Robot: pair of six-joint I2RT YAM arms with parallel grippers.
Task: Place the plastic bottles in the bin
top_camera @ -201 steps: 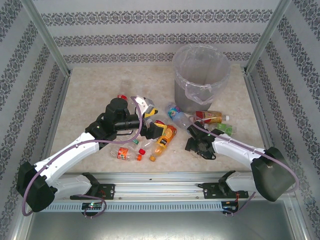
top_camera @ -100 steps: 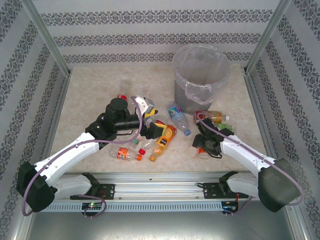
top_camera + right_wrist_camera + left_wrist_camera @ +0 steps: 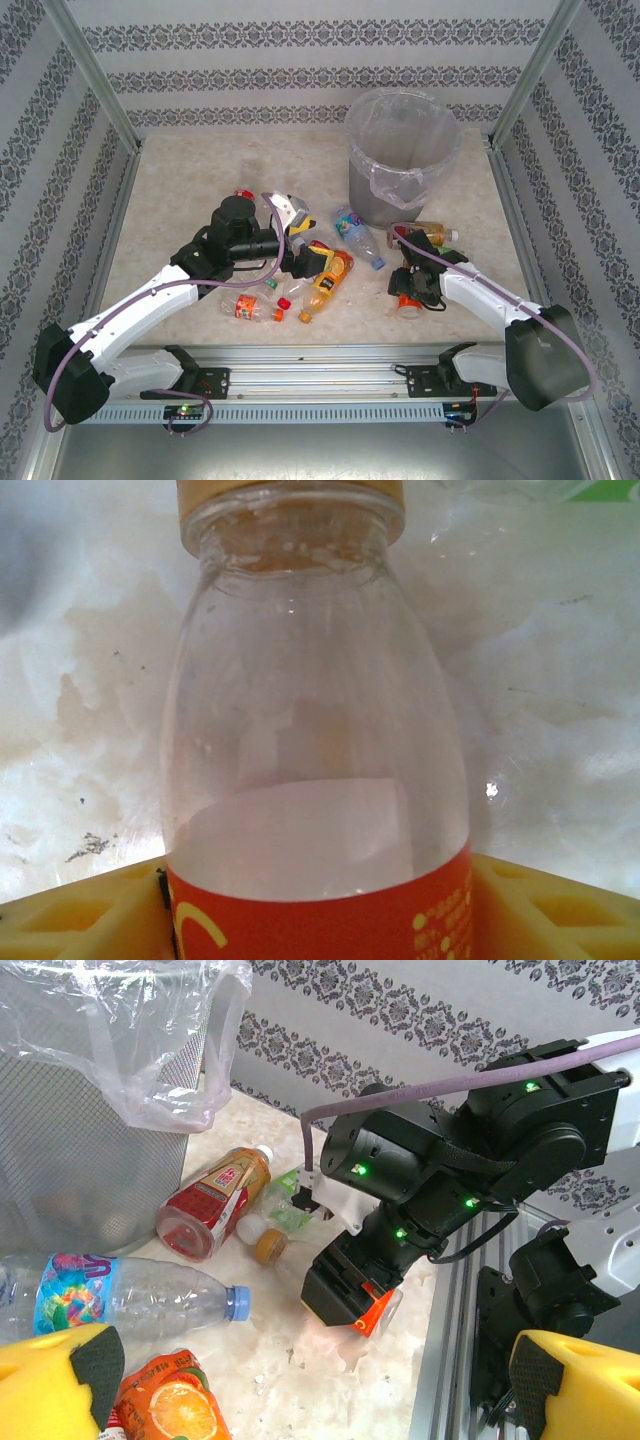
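Right tool (image 3: 407, 297) closing around red-labelled bottle (image 3: 315, 780); left tool (image 3: 310, 1380) spread wide.

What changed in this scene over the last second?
The right claw shifted rightward, uncovering more of the blue-labelled bottle. It now straddles a red-labelled bottle, though a firm grip can't be confirmed. The left claw, open, and the bin stayed put.
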